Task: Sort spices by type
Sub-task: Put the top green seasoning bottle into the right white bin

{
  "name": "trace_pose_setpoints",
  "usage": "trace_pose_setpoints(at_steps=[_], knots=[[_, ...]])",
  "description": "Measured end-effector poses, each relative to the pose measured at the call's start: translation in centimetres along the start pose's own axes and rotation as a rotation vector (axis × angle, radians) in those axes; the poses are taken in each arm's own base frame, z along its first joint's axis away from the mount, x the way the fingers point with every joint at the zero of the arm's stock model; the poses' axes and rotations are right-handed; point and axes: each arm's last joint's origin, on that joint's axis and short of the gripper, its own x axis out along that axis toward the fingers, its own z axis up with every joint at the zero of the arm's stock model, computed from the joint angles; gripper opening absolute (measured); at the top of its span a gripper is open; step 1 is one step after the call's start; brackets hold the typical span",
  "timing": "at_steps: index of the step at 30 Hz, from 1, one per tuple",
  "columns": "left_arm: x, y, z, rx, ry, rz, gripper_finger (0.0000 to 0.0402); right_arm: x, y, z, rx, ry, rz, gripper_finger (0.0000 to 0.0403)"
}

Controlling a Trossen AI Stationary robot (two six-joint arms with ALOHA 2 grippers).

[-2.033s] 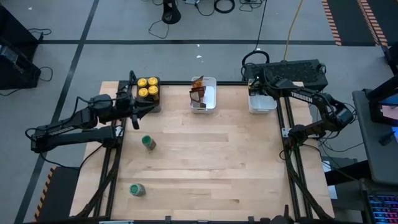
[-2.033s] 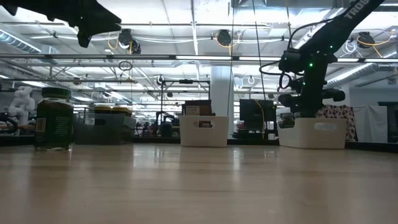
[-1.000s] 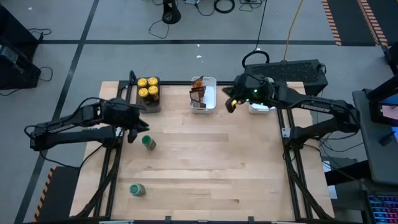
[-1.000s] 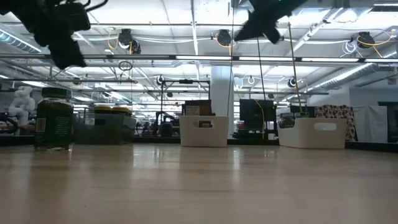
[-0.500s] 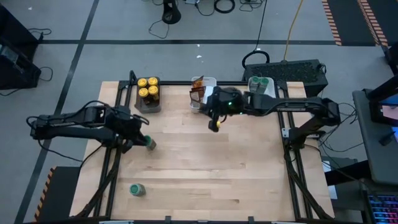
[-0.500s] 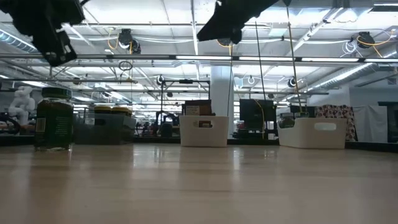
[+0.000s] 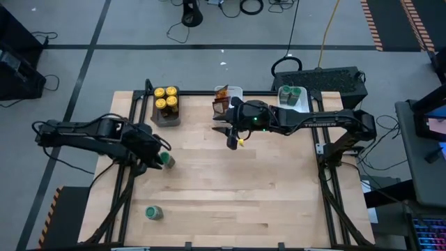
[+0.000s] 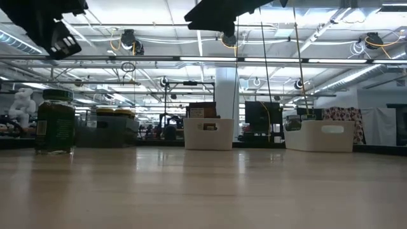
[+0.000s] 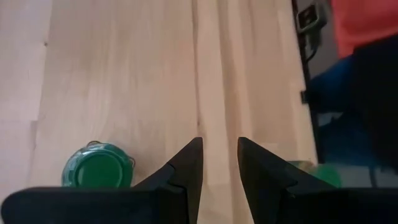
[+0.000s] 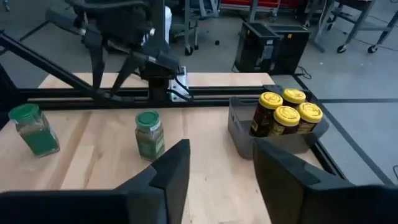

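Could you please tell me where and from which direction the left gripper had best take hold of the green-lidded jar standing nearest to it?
Probably across the round body just under the lid, coming straight down. The green-lidded jar stands upright on the bare table with open wood all round it, so either finger has room. The left gripper, fingers open, hangs just beside it and needs a small sideways shift first.
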Motion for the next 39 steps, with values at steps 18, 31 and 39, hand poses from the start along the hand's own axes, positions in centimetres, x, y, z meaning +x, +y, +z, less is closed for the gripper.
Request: trace_pose_setpoints(at_steps=[18, 31, 39], knots=[[1.2, 0.9, 0.7, 0.022, 0.019, 0.196, 0.0202, 0.0, -0.1, 0.0, 0.005, 0.004, -0.003, 0.0188], [1.8, 1.3, 0.4, -0.004, 0.111, 0.241, 0.0306, 0.0, -1.1, -0.1, 0.013, 0.009, -0.028, 0.0187], [2.7, 2.0, 0.8, 0.041, 0.154, 0.370, 0.0307, 0.0, -1.1, -0.1, 0.014, 0.010, -0.028, 0.0187]])
